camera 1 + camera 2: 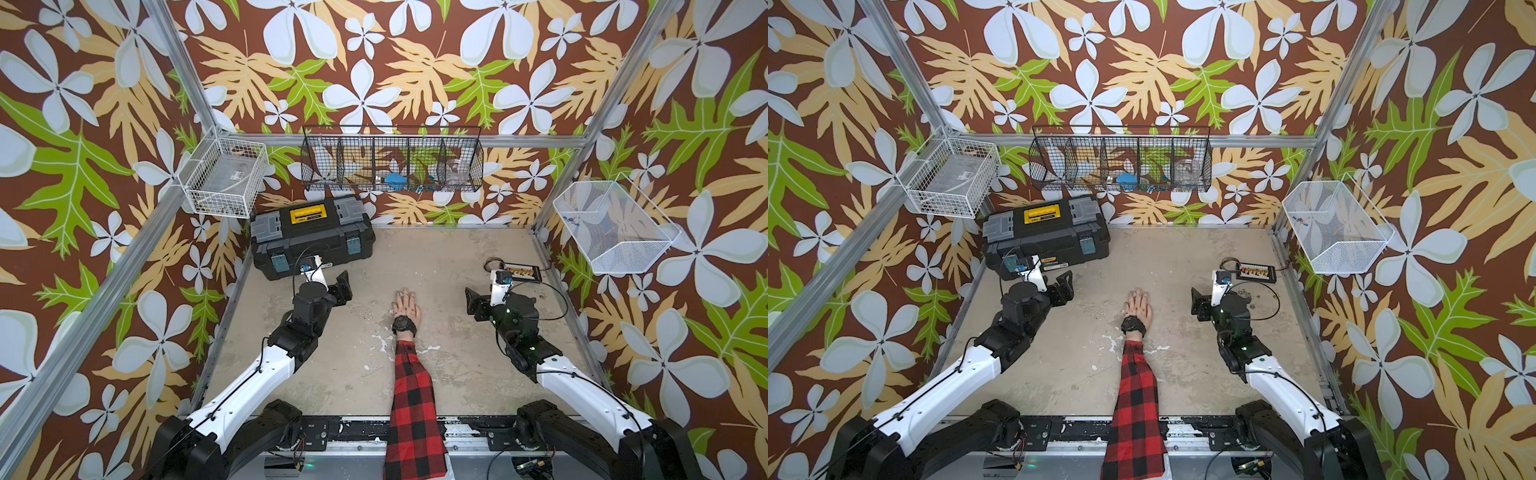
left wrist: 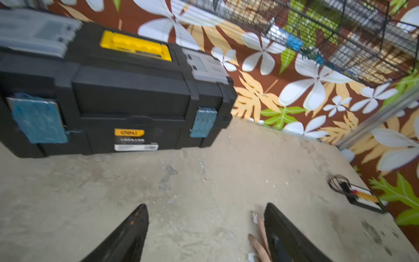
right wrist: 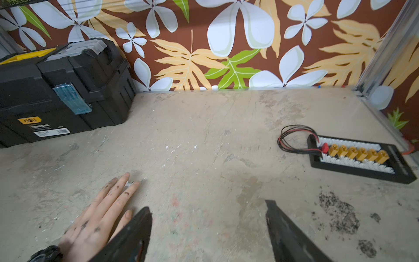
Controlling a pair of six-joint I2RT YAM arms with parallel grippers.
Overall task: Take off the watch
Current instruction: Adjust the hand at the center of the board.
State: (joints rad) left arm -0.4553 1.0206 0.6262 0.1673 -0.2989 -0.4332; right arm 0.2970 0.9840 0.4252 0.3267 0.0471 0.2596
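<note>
Black watch (image 1: 404, 325) is sitting strapped on the wrist at frame centre in a top view, between hand (image 1: 407, 307) and plaid sleeve (image 1: 410, 395). Left gripper (image 1: 344, 286) and right gripper (image 1: 472, 299) are flanking it, well apart, jaws standing wide, empty. Judgement: 1 should be steadying the strap while the other is freeing the buckle. Bare table (image 1: 449, 365) is lying open either side; toolbox (image 1: 311, 235) is crowding upper left.

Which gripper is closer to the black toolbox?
Left. The left gripper is just in front of the toolbox; the right gripper is far off, beyond the hand.
</note>
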